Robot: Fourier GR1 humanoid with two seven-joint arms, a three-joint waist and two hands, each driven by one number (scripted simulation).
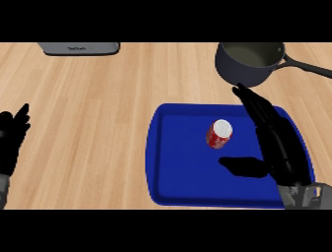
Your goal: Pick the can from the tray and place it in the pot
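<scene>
one can point(220, 133), one tray point(183, 167), one pot point(249, 64), one grey appliance point(79, 48), two hands point(274, 138) point(5, 142)

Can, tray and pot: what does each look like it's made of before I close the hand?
The can looks like metal: red printed side, pale plain top. The tray looks like moulded plastic, though painted metal is possible: even blue, smooth, raised rounded rim. The pot looks like dark grey metal with a dull finish, lighter inside, and a long black handle. The right hand is open beside the can.

- A light wooden table point(103, 123) with lengthwise grain fills the view.
- A grey appliance point(79, 48) sits at the table's far edge, left of centre.
- Even, soft light.
</scene>
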